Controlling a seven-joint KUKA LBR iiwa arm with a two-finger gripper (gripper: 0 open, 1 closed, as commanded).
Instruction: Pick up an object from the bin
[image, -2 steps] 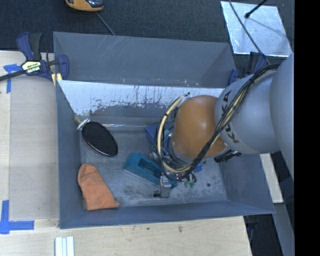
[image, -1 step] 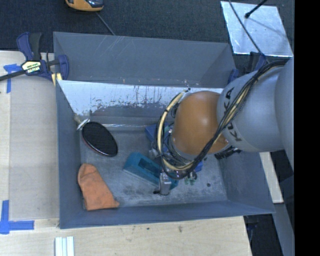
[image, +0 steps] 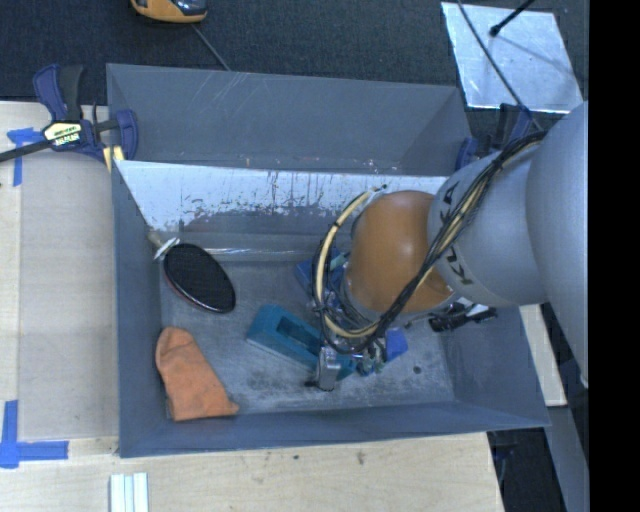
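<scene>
**Gripper (image: 328, 378) low in bin, at right end of teal block**

Arm (image: 520, 230) comes in from right of cam view, wrist pointing down into grey metal bin (image: 132, 330). Orange cover (image: 395, 250) on wrist sits over centre-right of bin floor. Yellow/black cables (image: 326, 262) loop down its left side to the tool. Gripper tip is down near the floor, front-centre, close to front wall.

Grip state: cannot tell. Tool end is small, dark and partly under the wrist, so released vs clenched isn't readable. Same for whether it has anything in it.

Nearest obj: teal block (image: 282, 335), a low angular piece lying on the floor just left of gripper, long axis running upper-left to lower-right. Its lower-right end meets the gripper tip. Touching vs just beside: can't tell from this angle.

Other items:
- Small blue piece (image: 396, 344) just right of gripper, partly under orange cover.
- Second blue bit (image: 306, 272) further back, next to the cables, mostly hidden.
- Black oval obj (image: 200, 278) at back-left of floor, tilted, w/ a pale end toward the back-left corner. Well apart from gripper.
- Orange cloth (image: 192, 378), crumpled, in front-left corner against left and front walls. Bare floor between it and teal block.
- Thin dark item (image: 462, 317) on right side under the arm, too hidden to ID.

Items lie spread out singly on the floor, not heaped. Back wall shows scuffs and scratch marks along its upper part.
</scene>
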